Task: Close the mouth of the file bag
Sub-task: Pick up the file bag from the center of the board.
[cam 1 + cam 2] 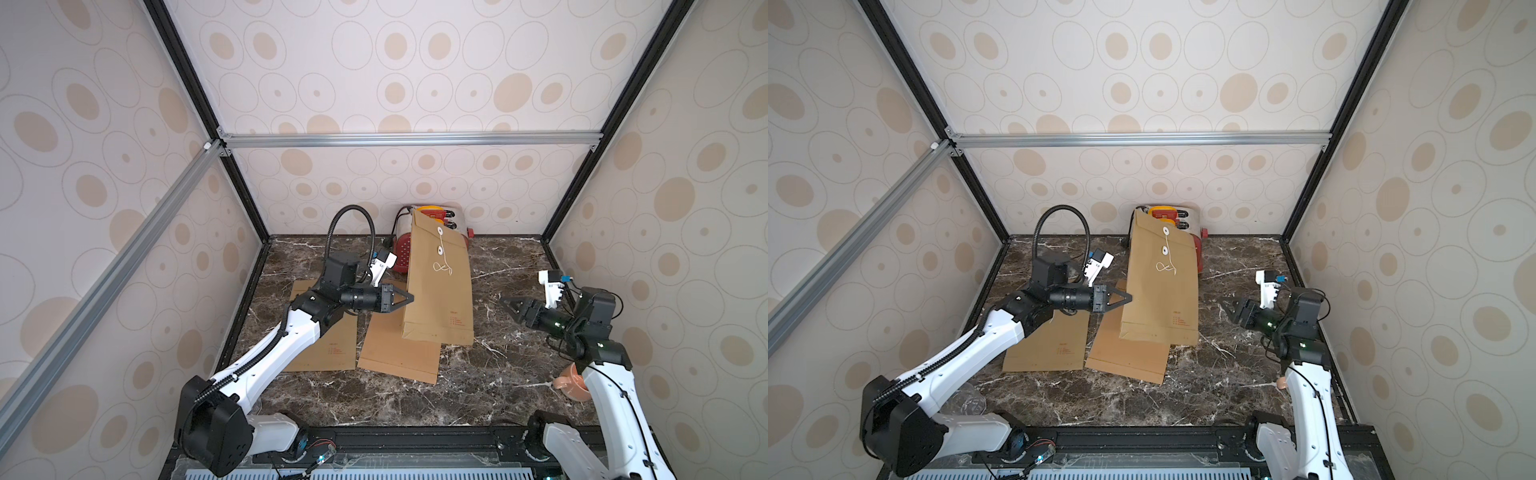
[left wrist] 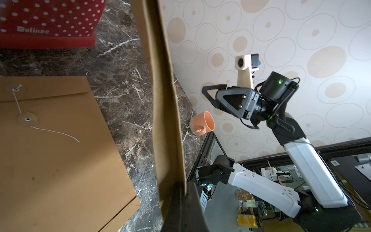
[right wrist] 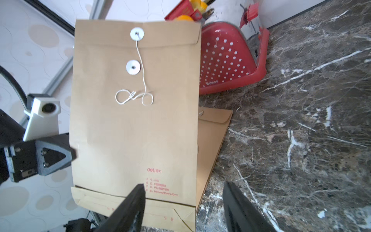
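File bag (image 1: 440,282) upright, left gripper (image 1: 409,298) pinching its side edge, right gripper (image 1: 508,307) spread empty, well clear.

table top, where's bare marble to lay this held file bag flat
Bare marble runs along the front, between the flat file bags and the front rail, and right of the held file bag up to the right gripper. Crowded: left-centre with those bags and the left gripper, back-centre with the red basket.

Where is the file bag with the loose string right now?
In both top views the file bag stands raised at mid-table, its left edge pinched in the left claw, just ahead of the red basket and over one flat envelope.
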You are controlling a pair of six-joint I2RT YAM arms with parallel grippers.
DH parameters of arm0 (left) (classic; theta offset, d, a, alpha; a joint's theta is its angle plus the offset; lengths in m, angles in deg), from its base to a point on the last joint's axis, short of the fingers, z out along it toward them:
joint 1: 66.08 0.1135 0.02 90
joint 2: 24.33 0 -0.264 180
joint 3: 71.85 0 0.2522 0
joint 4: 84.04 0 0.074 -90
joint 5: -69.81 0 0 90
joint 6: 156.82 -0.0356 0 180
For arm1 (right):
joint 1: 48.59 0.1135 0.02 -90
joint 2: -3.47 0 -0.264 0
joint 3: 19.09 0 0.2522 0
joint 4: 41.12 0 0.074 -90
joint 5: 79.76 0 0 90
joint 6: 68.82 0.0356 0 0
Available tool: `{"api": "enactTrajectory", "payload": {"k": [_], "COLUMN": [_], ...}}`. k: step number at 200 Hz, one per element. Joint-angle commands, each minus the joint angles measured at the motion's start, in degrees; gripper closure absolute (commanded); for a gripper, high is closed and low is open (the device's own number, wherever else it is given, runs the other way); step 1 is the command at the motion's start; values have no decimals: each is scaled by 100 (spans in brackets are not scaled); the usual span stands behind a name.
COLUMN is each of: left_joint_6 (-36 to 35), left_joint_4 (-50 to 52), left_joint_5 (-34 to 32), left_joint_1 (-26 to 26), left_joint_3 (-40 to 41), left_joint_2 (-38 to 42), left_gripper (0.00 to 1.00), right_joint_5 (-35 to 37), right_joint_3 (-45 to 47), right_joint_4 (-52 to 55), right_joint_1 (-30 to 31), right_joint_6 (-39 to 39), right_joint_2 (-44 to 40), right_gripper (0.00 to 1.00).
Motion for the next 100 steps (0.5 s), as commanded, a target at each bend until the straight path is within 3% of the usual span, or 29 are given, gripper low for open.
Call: {"api": "enactTrajectory", "payload": {"k": [1,32,59,82,100], "left_joint_6": [-326,336,471,374,823], "left_joint_4": [69,-1159,-1873,-1879,-2636], "left_joint_5": [453,1079,1471,1557,1587], "left_joint_1": [164,239,242,243,242], "left_joint_3": [-334,19,215,188,302], "left_joint_2": [183,298,394,425,382], "left_gripper": [100,100,100,100,100], "right_joint_5": [-827,-1048,-1318,-1460,-1343], "right_joint_3": [-162,211,26,-106,-318], "right_joint_4": [-926,-3250,-3863,-4526,-4521], "right_joint_1": [-262,-281,-236,-87,122], "right_joint_6": [803,2037,2241,2548,2477], "right_joint_2": [301,708,1138,1375,1529], "right_gripper": [35,33,29,29,29]}}
